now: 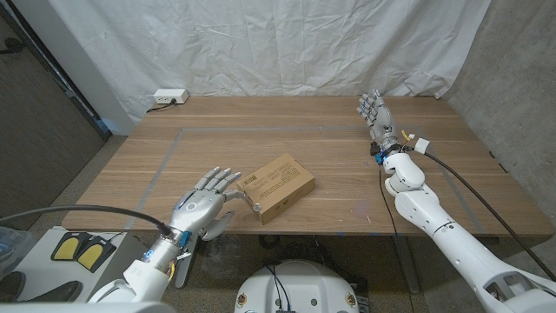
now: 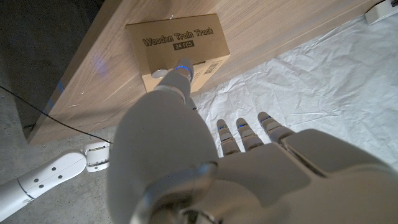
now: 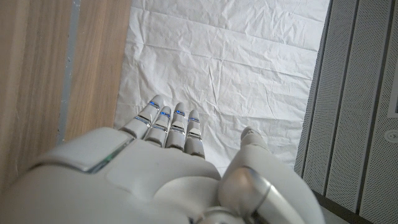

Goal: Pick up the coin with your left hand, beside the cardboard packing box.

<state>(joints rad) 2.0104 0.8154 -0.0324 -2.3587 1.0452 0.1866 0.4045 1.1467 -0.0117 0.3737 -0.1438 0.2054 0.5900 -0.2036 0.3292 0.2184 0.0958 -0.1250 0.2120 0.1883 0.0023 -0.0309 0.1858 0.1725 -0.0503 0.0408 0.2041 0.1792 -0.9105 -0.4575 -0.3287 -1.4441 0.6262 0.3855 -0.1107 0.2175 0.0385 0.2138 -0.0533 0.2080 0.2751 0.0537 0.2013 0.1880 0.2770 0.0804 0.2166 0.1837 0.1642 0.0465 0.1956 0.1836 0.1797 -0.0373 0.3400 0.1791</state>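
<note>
Coin (image 2: pixel 160 73) beside the cardboard box (image 1: pixel 277 186) looks thin, hard, slippery; my left hand (image 1: pixel 205 207), released, should pinch its rim

Robot test lab: wooden table (image 1: pixel 347 174) before a white sheet backdrop (image 1: pixel 261 43), power strip (image 1: pixel 168 96), bare concrete floor (image 1: pixel 61 187).

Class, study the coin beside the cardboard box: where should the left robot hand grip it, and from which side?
Probably pinch the coin by its thin rim, coming from the left robot hand's side: it seems low on the table, with the cardboard box close behind.
</note>
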